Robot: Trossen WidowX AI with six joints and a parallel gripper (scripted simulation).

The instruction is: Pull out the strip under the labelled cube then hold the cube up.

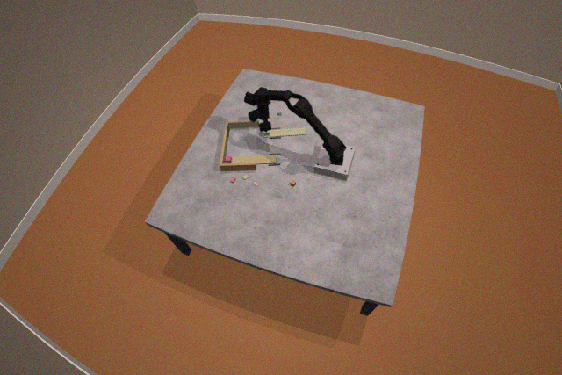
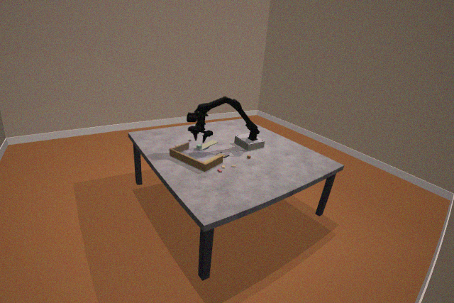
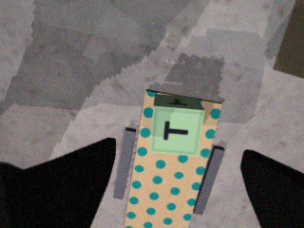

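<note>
Grey mottled table (image 1: 295, 226) on an orange floor (image 1: 476, 180), tan walls behind. Dotted strip (image 3: 171, 190) lying flat, long axis running from the wooden frame (image 1: 224, 144) toward the arm's base, labelled cube (image 3: 174, 130) upright at its frame end. Gripper (image 3: 166, 190) hovering above, fingers partly open astride the strip, gripping nothing.

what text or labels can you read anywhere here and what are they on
"T", dark, lying on its side in the wrist view, on the top face of the pale green cube resting at the end of the teal-dotted strip.
A dark mark on the cube's far side face is too squashed to read.
The pink cube and the small loose blocks on the table are too small to show any lettering.
</note>
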